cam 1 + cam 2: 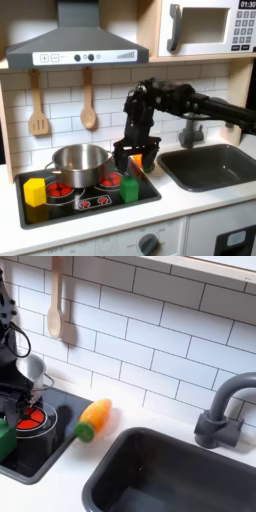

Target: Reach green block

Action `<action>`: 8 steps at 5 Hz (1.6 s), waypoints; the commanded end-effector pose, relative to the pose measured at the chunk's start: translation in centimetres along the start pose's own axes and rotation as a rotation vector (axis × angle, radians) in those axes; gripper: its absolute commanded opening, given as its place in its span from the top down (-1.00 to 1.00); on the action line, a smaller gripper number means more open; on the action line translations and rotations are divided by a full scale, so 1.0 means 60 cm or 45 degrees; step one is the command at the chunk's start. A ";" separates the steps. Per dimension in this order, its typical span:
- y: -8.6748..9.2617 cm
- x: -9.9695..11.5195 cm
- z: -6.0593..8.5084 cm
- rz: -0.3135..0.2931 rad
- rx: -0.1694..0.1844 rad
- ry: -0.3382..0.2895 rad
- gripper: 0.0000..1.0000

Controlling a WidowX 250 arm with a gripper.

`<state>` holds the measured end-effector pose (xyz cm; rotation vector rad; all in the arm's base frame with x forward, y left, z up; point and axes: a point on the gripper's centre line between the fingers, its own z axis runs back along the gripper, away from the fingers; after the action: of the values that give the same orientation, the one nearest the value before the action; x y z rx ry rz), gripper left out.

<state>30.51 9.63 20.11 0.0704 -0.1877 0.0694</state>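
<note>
I keep the black pincer [134,157], its fingers spread apart, just above the small bright-green rectangular block [130,188] standing at the black stovetop's [60,208] front right corner, ready to descend.

Countertop [190,205], white, toy kitchen. In the first exterior view we record a black stovetop [95,203] set into it, carrying a silver pot [80,163], a yellow block [35,191] at the front on the first exterior view's left, and the green block [130,188] on the first exterior view's right. A dark sink [210,165] is sunk beside the stove. In the second exterior view we note a carrot toy [92,419] lying on the counter between stovetop and sink, and a grey faucet [222,414] behind the basin.
</note>
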 end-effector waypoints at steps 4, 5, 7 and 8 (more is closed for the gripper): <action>0.004 -0.012 -0.052 -0.011 -0.002 0.106 -1.00; 0.004 -0.018 -0.067 -0.006 -0.009 0.138 -1.00; 0.005 -0.009 -0.098 -0.014 -0.027 0.185 -1.00; 0.011 -0.010 -0.117 -0.008 -0.053 0.231 -1.00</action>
<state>31.38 10.88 13.61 0.0423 -0.0227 0.0543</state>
